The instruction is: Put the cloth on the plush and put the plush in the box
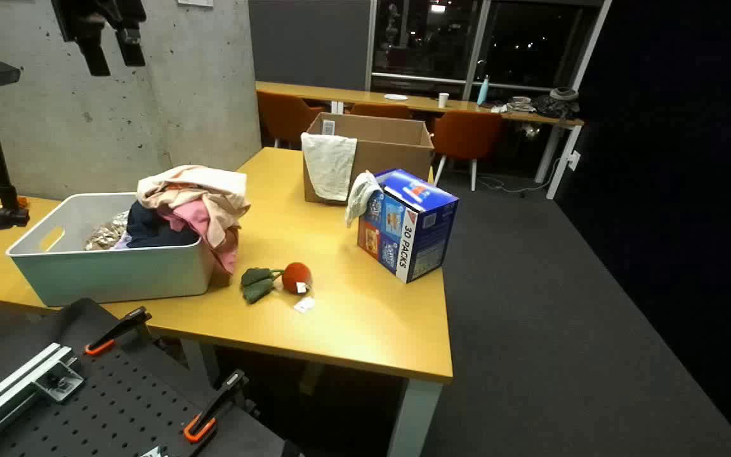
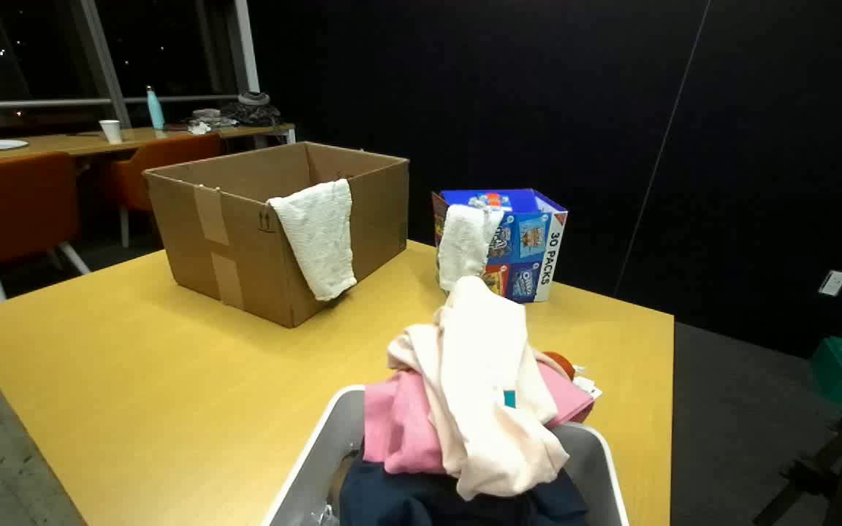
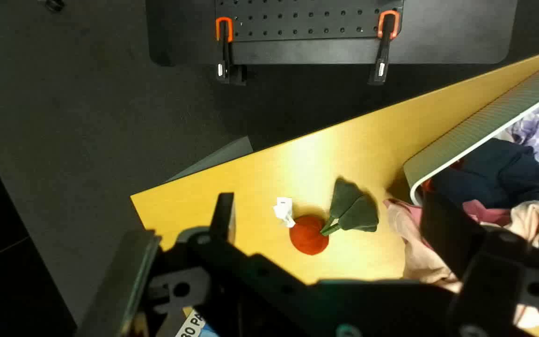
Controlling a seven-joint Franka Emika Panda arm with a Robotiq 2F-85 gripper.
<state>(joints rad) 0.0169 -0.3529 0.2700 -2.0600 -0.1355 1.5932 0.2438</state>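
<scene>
The pale beige cloth (image 1: 219,190) lies heaped over the tub's rim, on a brighter pink cloth; it also shows in an exterior view (image 2: 483,372) and the wrist view (image 3: 421,243). The red-orange plush (image 1: 296,277) with dark green leaves lies on the table beside the tub, mostly hidden behind the cloths in an exterior view (image 2: 561,361). The blue-and-white box (image 1: 411,225) stands near the table's edge; its inside is hidden. My gripper (image 1: 115,62) is open, empty and high above the table. In the wrist view the plush (image 3: 309,236) shows between the spread fingers.
A grey tub (image 1: 118,273) holds dark and crumpled fabrics. A brown carton (image 1: 397,162) stands behind the box. White rags hang over the carton (image 1: 329,168) and the box (image 1: 361,197). A black board (image 1: 111,393) with orange clamps lies beside the table.
</scene>
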